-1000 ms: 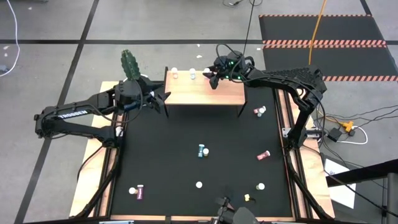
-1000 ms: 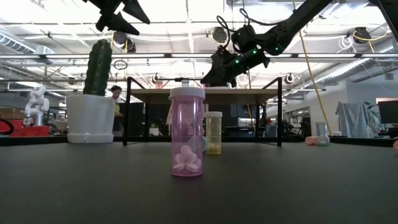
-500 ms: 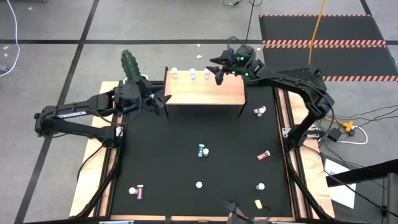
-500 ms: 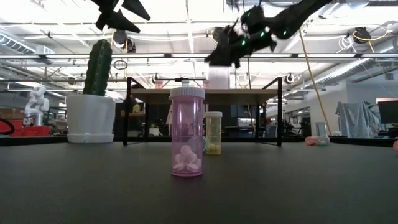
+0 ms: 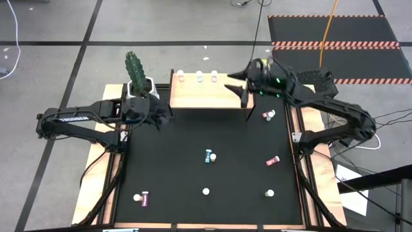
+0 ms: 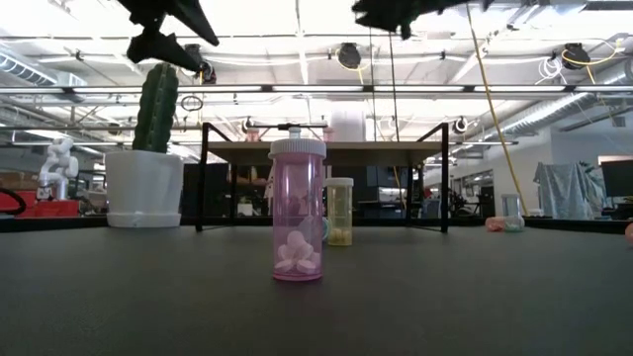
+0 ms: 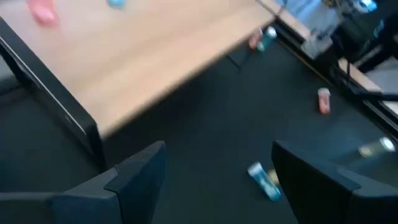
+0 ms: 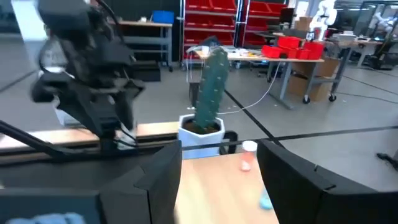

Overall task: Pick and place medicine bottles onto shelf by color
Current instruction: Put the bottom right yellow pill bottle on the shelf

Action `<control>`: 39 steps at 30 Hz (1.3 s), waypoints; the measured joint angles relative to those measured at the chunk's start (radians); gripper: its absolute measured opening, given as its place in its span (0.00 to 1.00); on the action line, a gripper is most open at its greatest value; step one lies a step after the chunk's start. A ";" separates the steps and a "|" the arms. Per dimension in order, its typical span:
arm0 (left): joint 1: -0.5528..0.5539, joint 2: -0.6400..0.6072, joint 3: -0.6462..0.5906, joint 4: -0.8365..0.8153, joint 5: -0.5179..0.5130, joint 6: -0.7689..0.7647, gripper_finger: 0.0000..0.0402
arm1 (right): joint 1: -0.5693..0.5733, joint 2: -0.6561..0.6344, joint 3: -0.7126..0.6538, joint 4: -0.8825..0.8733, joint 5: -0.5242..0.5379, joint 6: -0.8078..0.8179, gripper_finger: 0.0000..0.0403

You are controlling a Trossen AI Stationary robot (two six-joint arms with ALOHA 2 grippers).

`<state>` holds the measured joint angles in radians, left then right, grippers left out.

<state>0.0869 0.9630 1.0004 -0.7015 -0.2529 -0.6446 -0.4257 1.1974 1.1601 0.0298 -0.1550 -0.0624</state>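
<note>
The right gripper [image 5: 238, 86] hangs wide open and empty over the shelf [image 5: 212, 95] at its 3 o'clock end; the left gripper [image 7: 214, 165], also open and empty, waits at 9 o'clock. Three bottles [image 5: 198, 77] line the shelf's 12 o'clock edge, others lie scattered on the mat [image 5: 174, 167]. A careless swing risks toppling them.

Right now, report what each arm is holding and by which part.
Nothing is held: the left gripper and the right gripper both have open, empty jaws.
</note>
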 joint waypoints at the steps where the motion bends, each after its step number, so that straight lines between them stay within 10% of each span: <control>1: -0.011 0.000 0.000 -0.004 0.005 -0.014 0.72 | 0.042 -0.024 -0.014 -0.005 0.050 0.014 0.51; 10: -0.178 0.010 0.000 0.074 0.030 -0.109 0.72 | 0.514 -0.051 -0.039 -0.056 0.581 0.090 0.45; 20: -0.378 0.180 0.000 0.335 -0.094 0.094 0.72 | 0.902 0.098 -0.039 -0.143 0.863 0.458 0.39; 30: -0.374 0.393 0.000 0.639 -0.051 0.132 0.72 | 1.078 0.112 -0.039 -0.485 0.943 1.010 0.38; 39: -0.384 0.484 0.000 0.793 -0.040 0.078 0.72 | 1.049 -0.079 -0.038 -0.683 0.946 1.072 0.38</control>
<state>-0.2967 1.4471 1.0000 0.0919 -0.2933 -0.5667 0.6234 1.1188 1.1221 -0.6533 0.7915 1.0092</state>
